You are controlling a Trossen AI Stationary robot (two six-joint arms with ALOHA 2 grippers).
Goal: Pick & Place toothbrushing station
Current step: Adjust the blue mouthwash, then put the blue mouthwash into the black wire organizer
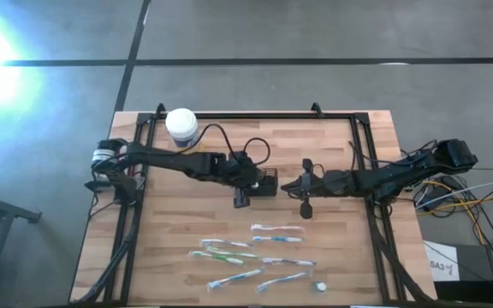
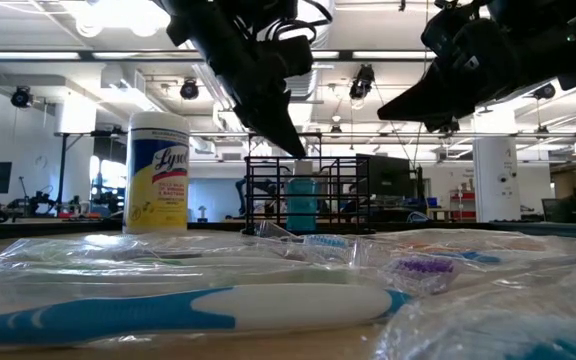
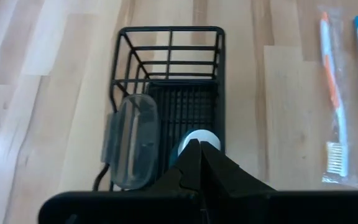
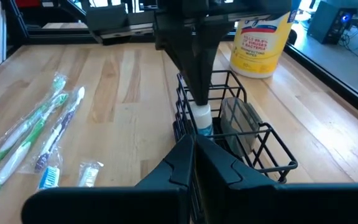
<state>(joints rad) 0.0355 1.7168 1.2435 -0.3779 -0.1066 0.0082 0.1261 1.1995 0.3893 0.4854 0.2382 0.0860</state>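
Toothbrushing station (image 1: 265,181), a small black wire caddy, stands upright near the middle of the wooden table (image 1: 169,248), with both arms meeting over it. Going near to far in the high view: at 6 o'clock from the caddy, toward the near edge, lie several wrapped toothbrushes (image 1: 255,255), well apart from it, and bare wood lies to the left of them. Between them and the caddy runs a strip of bare wood. The left gripper (image 1: 255,175) reaches in from 9 o'clock, its fingers closed together and its tip at the white cap of a teal tube (image 3: 194,142) standing in the caddy; whether it touches the cap cannot be told. A clear plastic case (image 3: 131,140) sits beside the tube in the caddy. The right gripper (image 1: 305,186) hangs at 3 o'clock, just beside the caddy, fingers closed on nothing. Farther off, at 10 o'clock by the far edge, stands a white-lidded wipes jar (image 1: 181,127). Black frame rails (image 1: 139,188) line the table's sides and far edge. In the low view the wrappers hide the caddy's base.
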